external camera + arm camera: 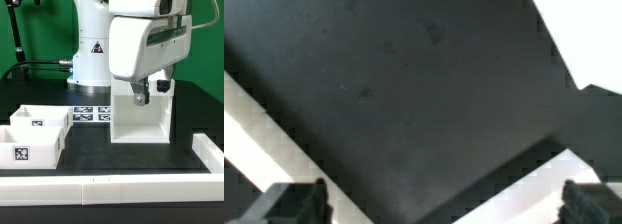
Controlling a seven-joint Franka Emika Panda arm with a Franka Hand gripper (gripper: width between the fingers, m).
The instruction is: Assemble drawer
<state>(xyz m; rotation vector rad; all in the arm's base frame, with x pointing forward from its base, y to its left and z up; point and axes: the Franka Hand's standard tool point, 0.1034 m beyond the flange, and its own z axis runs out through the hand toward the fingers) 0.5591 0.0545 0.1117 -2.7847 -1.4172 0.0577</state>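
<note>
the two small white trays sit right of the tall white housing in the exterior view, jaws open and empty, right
Not quite: the exterior view shows the small white open-topped plastic trays on the exterior view's left of the tall white boxy plastic housing, not its right. The jaws are open and empty, as said.

Housing [140,120] white smooth plastic; table [120,155] matt black.

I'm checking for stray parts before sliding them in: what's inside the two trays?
The rear tray and front tray show only bare white inner walls. Their near walls cover the floors, so anything low inside is hidden.
</note>
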